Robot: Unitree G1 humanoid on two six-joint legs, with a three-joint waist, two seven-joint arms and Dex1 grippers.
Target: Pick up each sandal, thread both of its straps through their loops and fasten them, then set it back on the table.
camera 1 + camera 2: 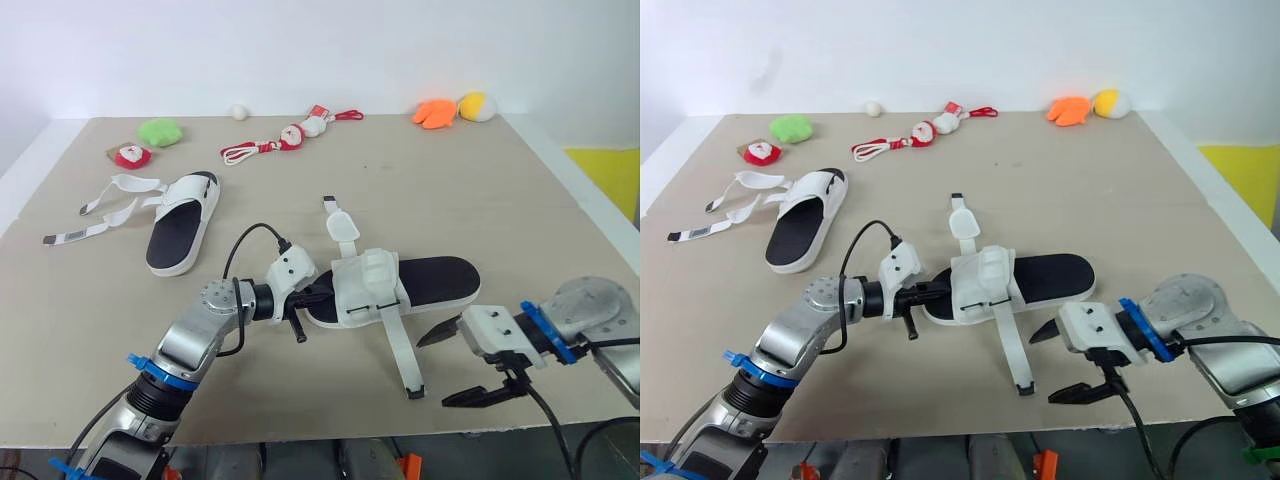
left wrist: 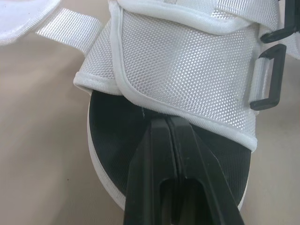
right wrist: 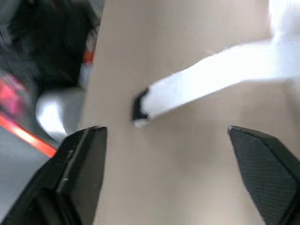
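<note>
Left eye view: no strap is judged fastened yet. The near sandal is laid mid-table, its long strap threaded through one loop; the far sandal is untouched. The left gripper is pressed shut at one end, and the right gripper is held apart beside the strap's tip.

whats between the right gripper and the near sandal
The loose strap of the near sandal lies there on the table, tip close to the open right gripper, seen in the left eye view.
</note>
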